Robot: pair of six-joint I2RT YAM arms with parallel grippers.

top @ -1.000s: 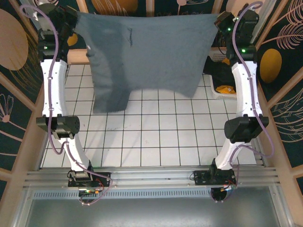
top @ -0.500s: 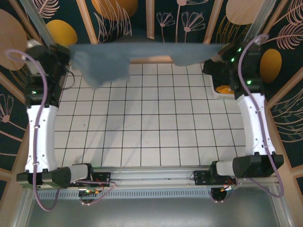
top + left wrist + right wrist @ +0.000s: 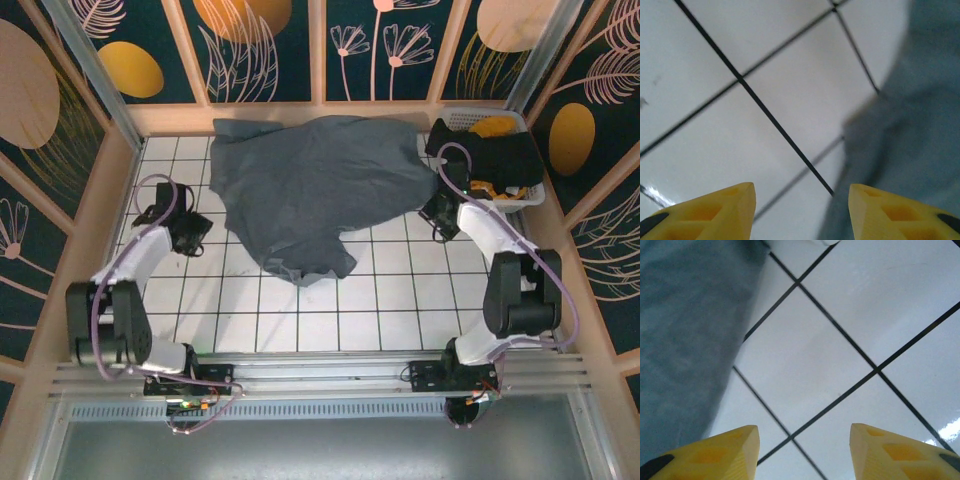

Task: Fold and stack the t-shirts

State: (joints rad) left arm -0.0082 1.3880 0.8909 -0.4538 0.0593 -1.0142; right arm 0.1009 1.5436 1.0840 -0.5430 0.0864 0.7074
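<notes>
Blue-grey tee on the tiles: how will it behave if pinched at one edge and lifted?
Likely floppy: the blue-grey t-shirt lies rumpled with folds, so it should sag from any pinch point. Probably light, being thin cloth spread wide. Pushed, it would likely bunch rather than slide whole, though the tiled table looks glossy.

Top camera high above whole table (image 3: 400, 300); wrist cameras close over it, t-shirt (image 3: 310, 185) edge common to all.
</notes>
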